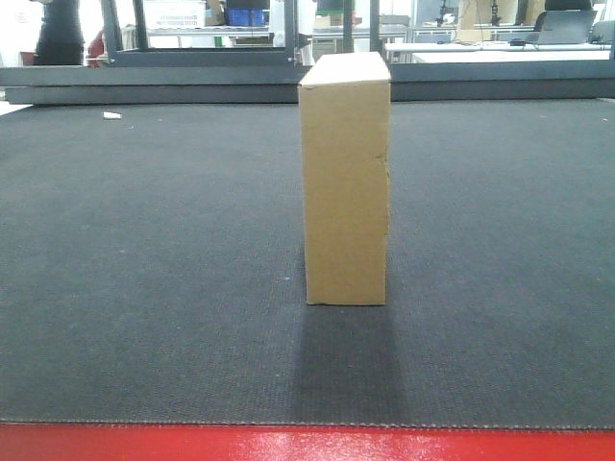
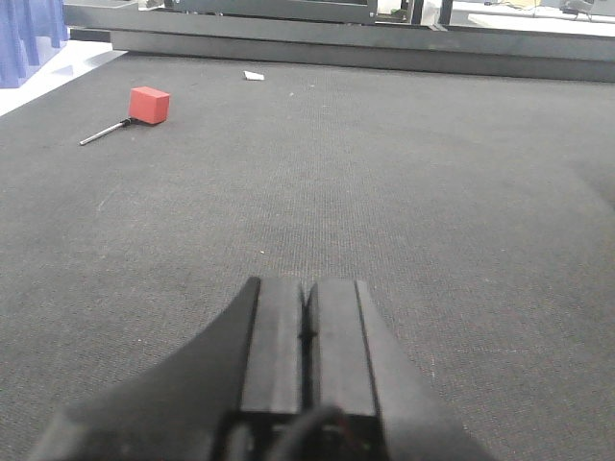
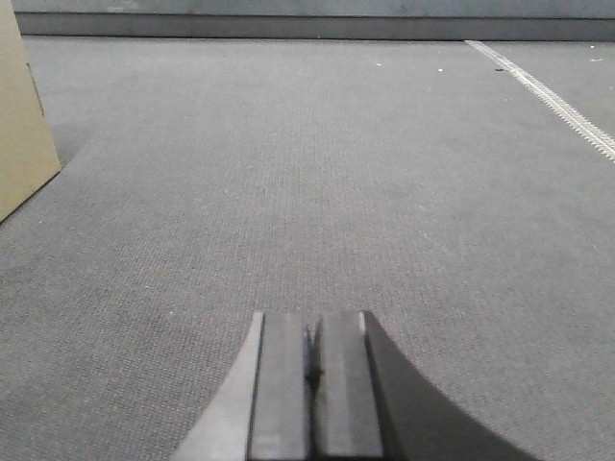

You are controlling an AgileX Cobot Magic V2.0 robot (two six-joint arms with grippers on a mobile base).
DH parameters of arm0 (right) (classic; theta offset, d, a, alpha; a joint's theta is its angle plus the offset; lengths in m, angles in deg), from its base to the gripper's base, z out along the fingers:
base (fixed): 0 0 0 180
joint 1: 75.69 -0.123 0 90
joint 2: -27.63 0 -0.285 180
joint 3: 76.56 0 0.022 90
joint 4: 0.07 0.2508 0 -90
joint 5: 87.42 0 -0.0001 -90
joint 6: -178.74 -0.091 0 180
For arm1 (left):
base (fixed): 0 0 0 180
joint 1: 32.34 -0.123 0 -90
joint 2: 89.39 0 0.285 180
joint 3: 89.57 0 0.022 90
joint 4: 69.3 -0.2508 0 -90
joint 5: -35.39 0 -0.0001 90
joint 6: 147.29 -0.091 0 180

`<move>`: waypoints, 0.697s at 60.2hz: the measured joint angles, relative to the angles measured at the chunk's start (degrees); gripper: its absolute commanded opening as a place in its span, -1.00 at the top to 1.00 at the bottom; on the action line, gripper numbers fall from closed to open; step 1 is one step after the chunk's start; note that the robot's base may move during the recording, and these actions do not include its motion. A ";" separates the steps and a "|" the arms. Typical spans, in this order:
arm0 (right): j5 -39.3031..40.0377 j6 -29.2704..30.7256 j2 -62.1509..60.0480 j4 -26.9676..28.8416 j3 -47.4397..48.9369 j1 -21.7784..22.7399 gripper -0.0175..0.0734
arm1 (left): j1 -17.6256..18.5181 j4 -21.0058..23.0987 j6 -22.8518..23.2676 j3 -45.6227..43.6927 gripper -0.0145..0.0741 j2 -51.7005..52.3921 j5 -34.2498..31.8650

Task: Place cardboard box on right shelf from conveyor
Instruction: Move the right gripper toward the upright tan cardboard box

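A tan cardboard box (image 1: 346, 182) stands upright on the dark conveyor (image 1: 144, 240), ahead and to the left of the right pincer (image 3: 312, 322). That pincer and the left pincer (image 2: 306, 293) are both closed tight, gripping nothing.

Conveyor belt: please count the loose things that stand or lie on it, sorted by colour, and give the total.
Tan: 1, the cardboard box, standing upright
Red: 1, a small block joined to a thin metal rod
White: 1, a small scrap near the far edge
Total: 3
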 measured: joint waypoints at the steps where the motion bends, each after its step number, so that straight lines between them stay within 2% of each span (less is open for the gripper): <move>1: 0.00 0.00 0.00 0.00 0.00 0.00 0.49 | 0.00 0.00 0.00 0.00 0.93 0.00 0.00; 42: 0.00 0.00 0.00 0.00 0.00 0.00 0.49 | 0.00 0.00 0.00 0.00 0.94 0.00 0.00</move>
